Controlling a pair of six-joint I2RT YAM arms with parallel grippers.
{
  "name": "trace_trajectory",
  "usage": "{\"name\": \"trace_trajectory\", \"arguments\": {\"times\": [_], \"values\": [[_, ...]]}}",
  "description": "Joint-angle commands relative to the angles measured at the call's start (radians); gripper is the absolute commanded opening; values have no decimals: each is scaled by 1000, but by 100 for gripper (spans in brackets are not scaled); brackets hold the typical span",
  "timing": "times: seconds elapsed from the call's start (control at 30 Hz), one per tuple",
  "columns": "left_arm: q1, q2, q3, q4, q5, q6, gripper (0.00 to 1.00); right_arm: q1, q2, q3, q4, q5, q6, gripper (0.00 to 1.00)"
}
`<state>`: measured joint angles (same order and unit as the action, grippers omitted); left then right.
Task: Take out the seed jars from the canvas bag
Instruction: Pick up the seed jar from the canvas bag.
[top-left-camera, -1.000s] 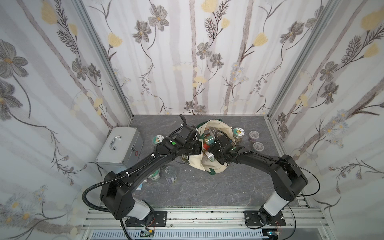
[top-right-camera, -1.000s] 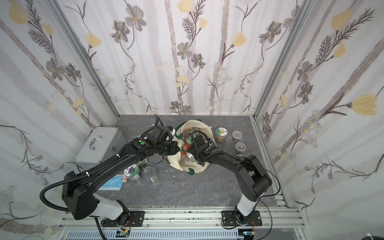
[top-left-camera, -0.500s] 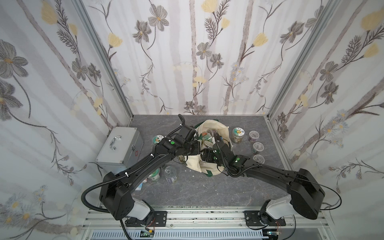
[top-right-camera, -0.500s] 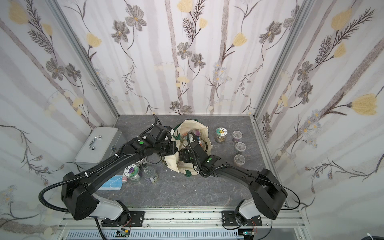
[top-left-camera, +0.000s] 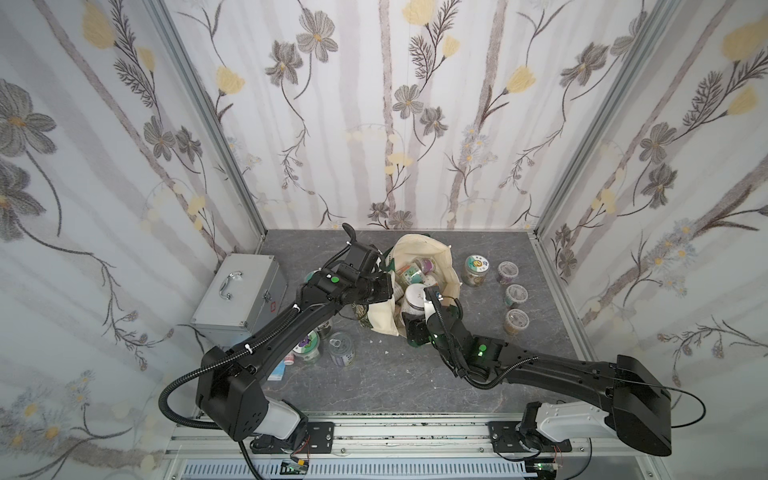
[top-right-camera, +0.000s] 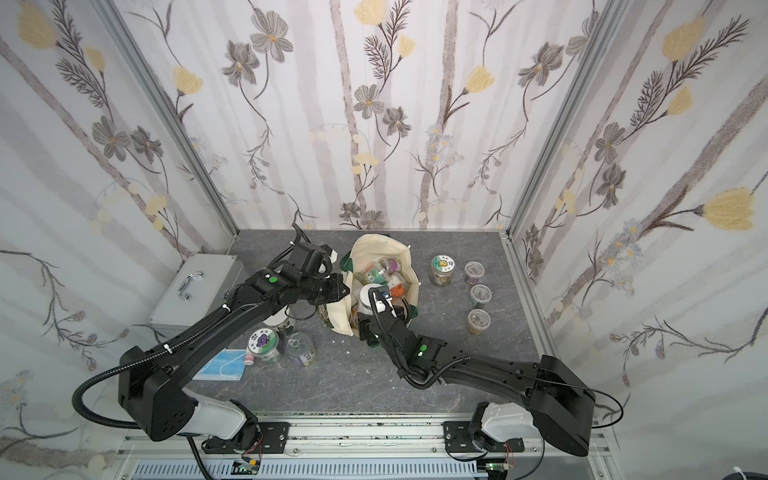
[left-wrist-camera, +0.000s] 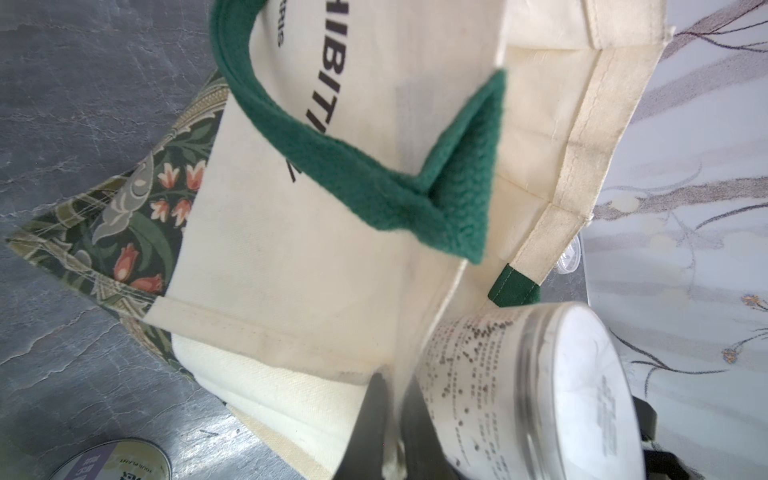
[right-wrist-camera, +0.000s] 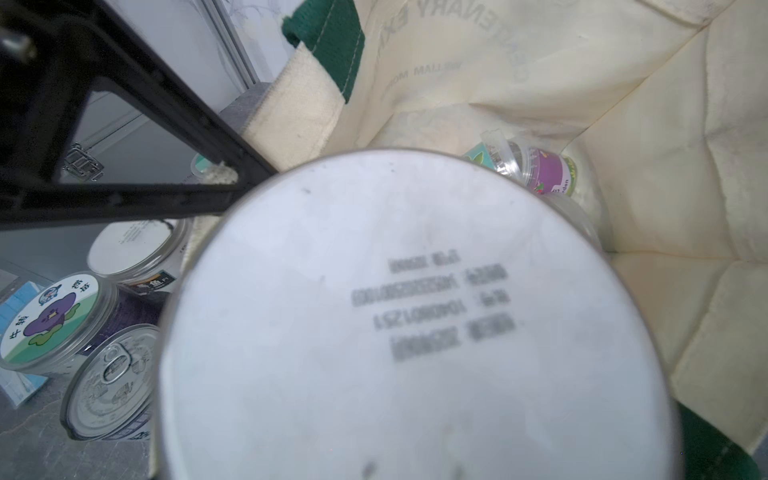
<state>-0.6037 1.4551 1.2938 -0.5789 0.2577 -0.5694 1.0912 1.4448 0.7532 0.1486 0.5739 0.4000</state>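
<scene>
Unlike top views, the left wrist shows canvas bag (left-wrist-camera: 291, 270) lettering (left-wrist-camera: 320, 95).

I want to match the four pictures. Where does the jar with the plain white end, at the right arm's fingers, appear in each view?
Top view: the white-ended jar is just below centre, at the open mouth of the canvas bag.
Top view: likewise just below centre, at the bag's mouth.
Left wrist: lower right corner, lying sideways.
Right wrist: it fills the middle, white end toward the camera.
Shared landmark: the canvas bag, visible in all four.
</scene>
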Motion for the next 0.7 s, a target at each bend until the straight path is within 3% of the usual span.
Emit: {"name": "trace_trajectory", "arguments": {"times": [0.0,0.17,0.43,0.67], "values": [[9,5,6,-9,4,-5,9,36,-26,0,109,149,-69,70],[22,10,7,-10,6,-3,9,82,-82,-53,121,238,-92,70],[42,12,5,-14,10,-1,9,88,-245,-142,55,350,-19,70],[50,18,10,-14,15,1,9,10,-405,-226,-48,399,49,70]]}}
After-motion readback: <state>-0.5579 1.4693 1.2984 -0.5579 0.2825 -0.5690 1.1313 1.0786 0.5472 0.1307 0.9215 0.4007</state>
